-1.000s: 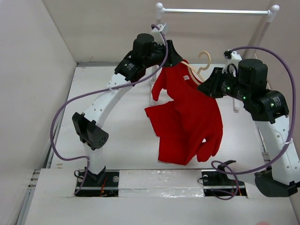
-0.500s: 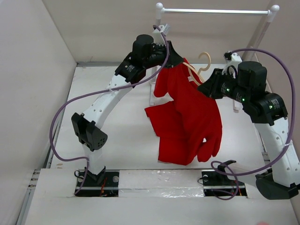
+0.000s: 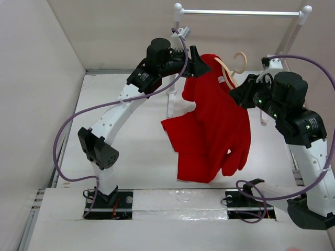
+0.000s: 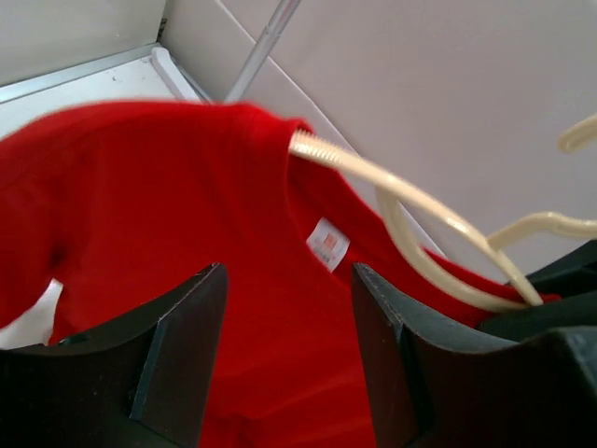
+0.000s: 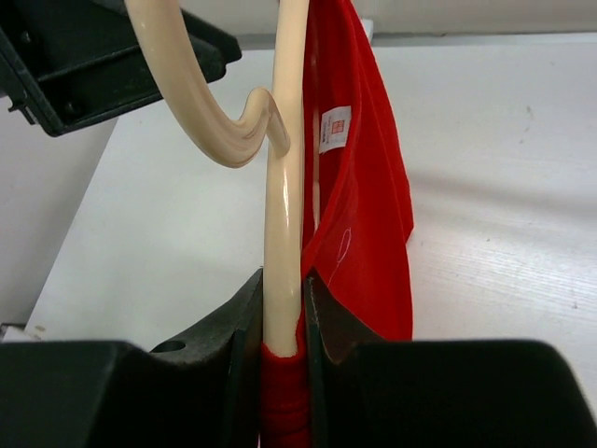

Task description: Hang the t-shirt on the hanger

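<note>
1. White counter (image 3: 131,136) stretched below a white rail (image 3: 238,12) at the back wall.
2. Around the hanger (image 5: 283,233) the right hand (image 5: 282,308) was clenched, with red cloth pinched against the hanger.
3. From the hanger the t-shirt (image 3: 209,136) hung down onto the counter, one hanger arm tucked inside its collar.
4. Just beside the hanger, the left hand (image 4: 287,280) stood released, fingers spread near the collar.

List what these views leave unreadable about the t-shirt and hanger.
- Right wrist: lower end of the hanger, buried between the fingers of the right gripper and the bunched t-shirt.
- Top view: the hanger's arms, mostly under cloth.
- Left wrist: print on the label, too small; the t-shirt's upper edge, blurred.
</note>
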